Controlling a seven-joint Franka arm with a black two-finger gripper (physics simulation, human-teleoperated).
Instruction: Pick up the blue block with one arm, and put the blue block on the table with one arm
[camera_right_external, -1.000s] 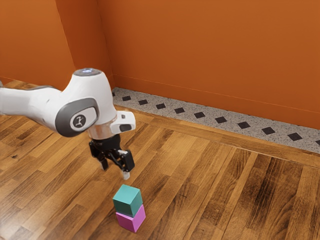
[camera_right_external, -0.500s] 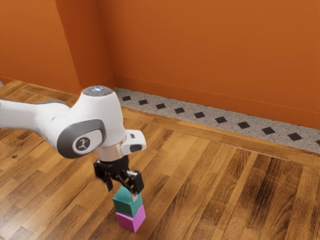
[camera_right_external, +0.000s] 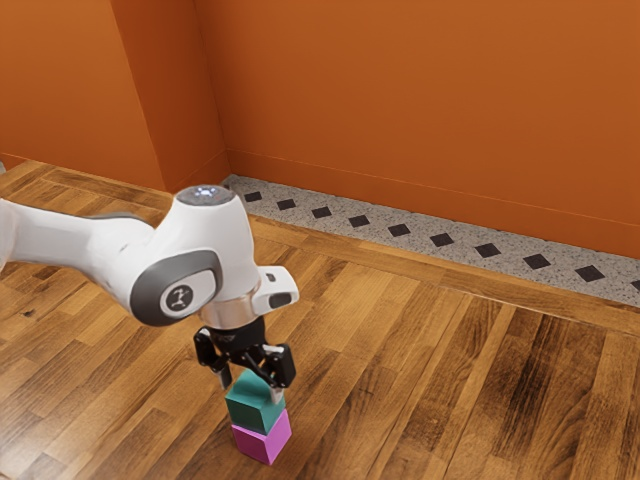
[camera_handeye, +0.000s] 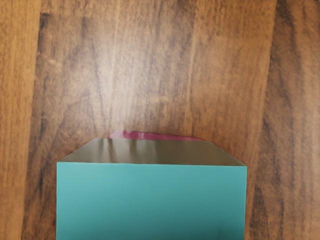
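My gripper (camera_right_external: 251, 389) is low over the teal-blue block (camera_right_external: 256, 413), its fingers open and standing apart at two sides of the block's upper part. Beneath that block is a pink block (camera_right_external: 262, 443), which rests on the wooden surface; the two are stacked slightly askew. In the wrist view the blue block (camera_handeye: 151, 200) lies large and close under my hand, and a thin strip of the pink block (camera_handeye: 155, 136) peeks out past its edge. Part of the blue block's top is hidden behind the gripper in the exterior view.
The wood-plank surface (camera_right_external: 420, 400) stretches around the stack. At its far side runs a grey strip with dark diamonds (camera_right_external: 380, 222), backed by an orange wall (camera_right_external: 420, 110).
My hand has come down and toward the exterior view's right, from above the stack to the blue block's upper part. Both blocks have stayed where they were.
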